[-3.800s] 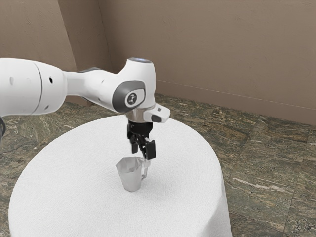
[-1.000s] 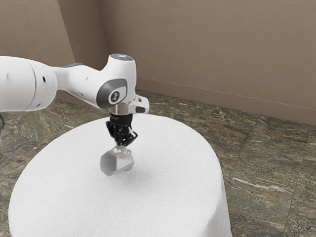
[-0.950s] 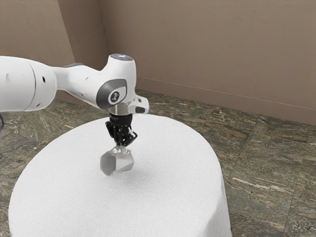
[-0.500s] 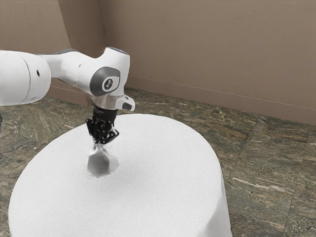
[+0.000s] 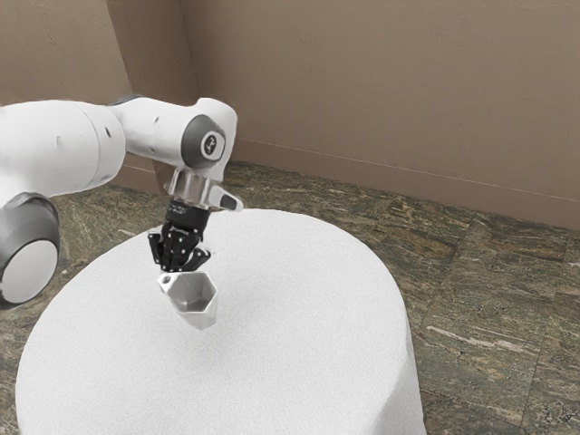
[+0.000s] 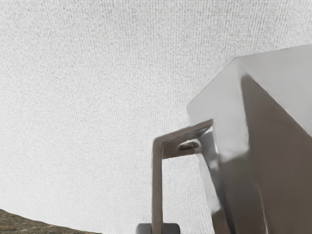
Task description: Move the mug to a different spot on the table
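A pale grey faceted mug (image 5: 193,300) hangs tilted a little above the round white table (image 5: 299,362), over its left part in the exterior view. My black gripper (image 5: 180,265) sits right above the mug and is shut on its handle side near the rim. In the wrist view the mug's angular body (image 6: 263,146) and its thin square handle (image 6: 163,161) show close up against the white tablecloth (image 6: 87,97).
The table edge (image 5: 403,335) drops off toward the exterior view's right onto a stone-patterned floor (image 5: 489,299). A brown wall (image 5: 390,82) stands behind. A strip of floor (image 6: 29,225) shows at one corner of the wrist view.
My arm has carried the mug from the table's middle toward the exterior view's left, lifted off the cloth. The hand has turned, so the mug's opening now faces more upward.
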You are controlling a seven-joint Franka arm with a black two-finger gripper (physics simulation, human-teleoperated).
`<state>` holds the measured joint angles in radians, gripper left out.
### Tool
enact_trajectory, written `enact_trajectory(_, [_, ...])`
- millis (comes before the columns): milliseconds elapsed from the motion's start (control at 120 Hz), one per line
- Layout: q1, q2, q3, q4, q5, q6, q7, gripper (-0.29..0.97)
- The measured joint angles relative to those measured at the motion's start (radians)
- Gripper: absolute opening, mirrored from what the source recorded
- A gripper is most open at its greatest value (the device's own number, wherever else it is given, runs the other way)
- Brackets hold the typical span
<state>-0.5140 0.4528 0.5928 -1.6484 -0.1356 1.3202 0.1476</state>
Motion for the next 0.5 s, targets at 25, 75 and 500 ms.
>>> enact_trajectory(25, [0.007,0.020,0.009,0.000,-0.026,-0.005,0.014,-0.11])
enact_trajectory(75, [0.027,0.061,0.019,0.003,-0.073,-0.013,0.041,-0.11])
enact_trajectory(500, [0.123,0.264,0.025,0.138,-0.238,-0.058,0.209,-0.11])
